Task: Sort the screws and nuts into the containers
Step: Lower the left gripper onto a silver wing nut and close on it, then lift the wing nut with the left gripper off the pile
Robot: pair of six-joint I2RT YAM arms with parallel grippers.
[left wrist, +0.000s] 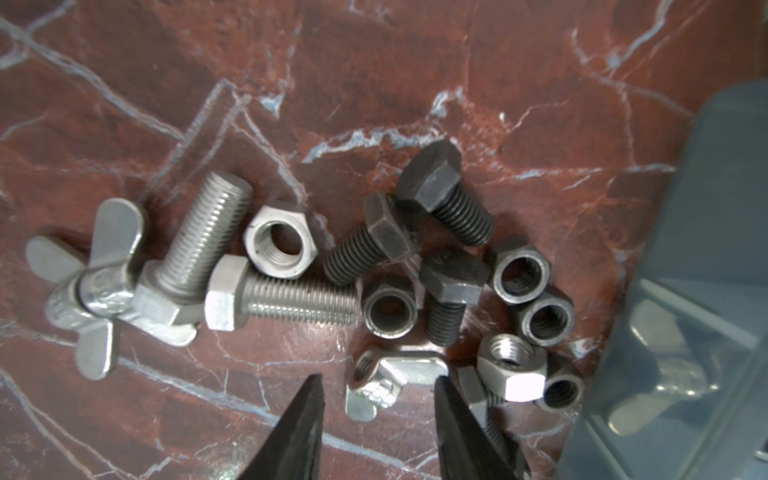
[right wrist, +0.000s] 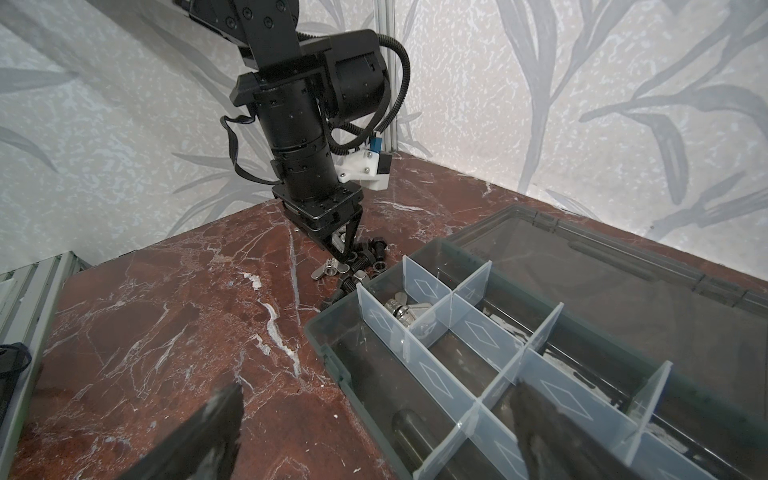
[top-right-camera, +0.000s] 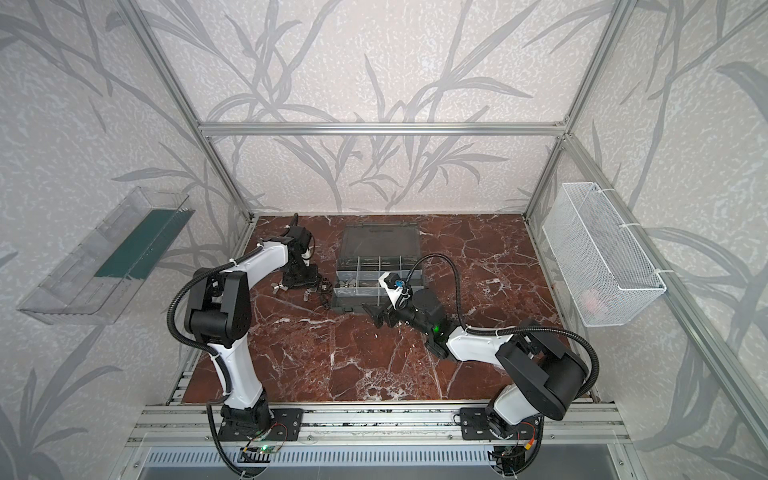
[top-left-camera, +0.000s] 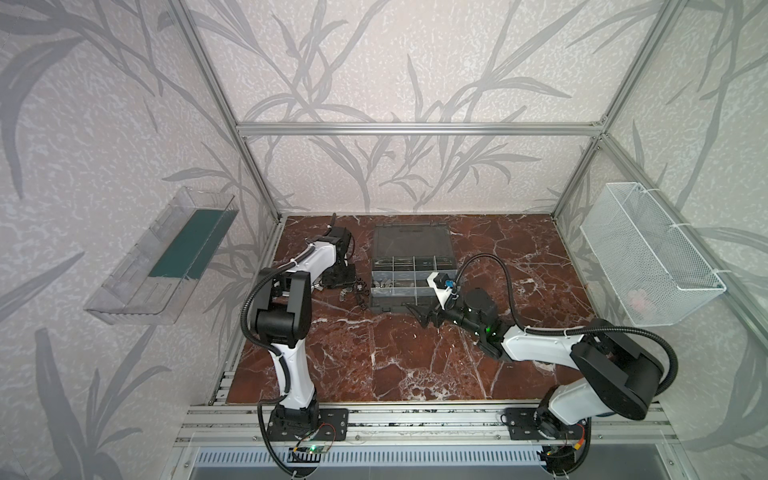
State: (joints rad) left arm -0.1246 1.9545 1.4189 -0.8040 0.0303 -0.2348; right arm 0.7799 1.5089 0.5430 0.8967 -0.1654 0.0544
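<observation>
1. The screws (left wrist: 291,299) and nuts (left wrist: 521,270) are heaped loosely on the worktop (left wrist: 415,62), just beside the short end wall of the organizer case (top-left-camera: 386,308); the containers (right wrist: 469,332) inside the case stand uncovered, and a silver winged piece (right wrist: 399,309) is seen in the compartment nearest the heap.
2. The left tool (left wrist: 379,377) is held low over the heap, its jaws partly parted and gripping nothing; a silver winged nut (left wrist: 399,368) lies between the fingers, closer to one finger than to the other.
3. The right tool (top-left-camera: 424,318) is held at the case's front wall, apart from the heap, its jaws spread wide and empty.
4. The left arm is judged much the nearer; the winged nut's spread seems to run across the gap, so a straight descent and closing is called for.
5. A silver hex nut (left wrist: 511,365) lies just beside that finger, on the case side, and could be caught along with it.
</observation>
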